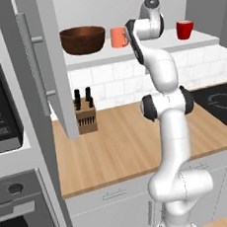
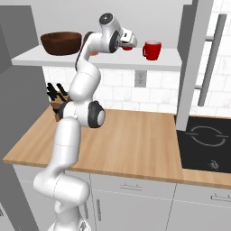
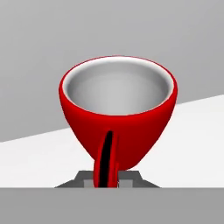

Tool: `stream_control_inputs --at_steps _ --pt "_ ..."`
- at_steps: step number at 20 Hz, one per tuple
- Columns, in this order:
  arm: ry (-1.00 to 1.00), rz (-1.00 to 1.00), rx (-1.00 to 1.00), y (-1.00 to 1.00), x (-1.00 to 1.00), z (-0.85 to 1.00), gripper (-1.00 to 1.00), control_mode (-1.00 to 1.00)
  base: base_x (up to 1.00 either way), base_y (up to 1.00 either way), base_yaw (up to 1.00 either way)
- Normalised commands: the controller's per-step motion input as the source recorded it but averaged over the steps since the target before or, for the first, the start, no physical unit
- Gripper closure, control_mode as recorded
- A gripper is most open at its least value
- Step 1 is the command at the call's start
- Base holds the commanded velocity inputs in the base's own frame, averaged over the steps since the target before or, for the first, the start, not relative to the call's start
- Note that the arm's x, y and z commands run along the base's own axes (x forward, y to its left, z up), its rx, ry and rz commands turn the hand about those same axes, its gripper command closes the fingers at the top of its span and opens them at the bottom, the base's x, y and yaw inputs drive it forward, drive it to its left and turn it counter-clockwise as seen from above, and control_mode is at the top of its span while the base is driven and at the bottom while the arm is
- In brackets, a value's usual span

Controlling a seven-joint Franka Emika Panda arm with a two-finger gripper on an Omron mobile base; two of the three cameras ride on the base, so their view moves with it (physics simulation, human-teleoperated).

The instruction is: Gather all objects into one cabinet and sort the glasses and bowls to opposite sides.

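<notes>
My hand (image 3: 106, 180) is at the handle of a red cup (image 3: 119, 109), which sits straight ahead of it, mouth up, its pale inside in view. From the right base camera the hand (image 2: 128, 44) is up at the cabinet shelf (image 2: 103, 59), between the brown bowl (image 2: 61, 42) at the left end and the other red cup (image 2: 152, 50) to the right. The salmon-orange mug (image 1: 118, 37) stands just beside the bowl.
</notes>
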Motion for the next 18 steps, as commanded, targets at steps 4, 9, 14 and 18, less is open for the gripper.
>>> stream_control_inputs --at_steps 4,9,14,18 --pt "-0.07 0.0 0.0 -0.2 0.0 -0.09 1.0 -1.0 0.0 0.0 0.0" --pt "-0.06 -0.01 0.0 -0.15 -0.16 0.0 1.0 -1.0 0.0 0.0 0.0" --pt "-0.02 -0.06 0.0 -0.05 -0.35 0.0 1.0 -1.0 0.0 0.0 0.0" --pt "0.0 -0.09 0.0 0.0 -0.53 0.0 1.0 -1.0 0.0 0.0 0.0"
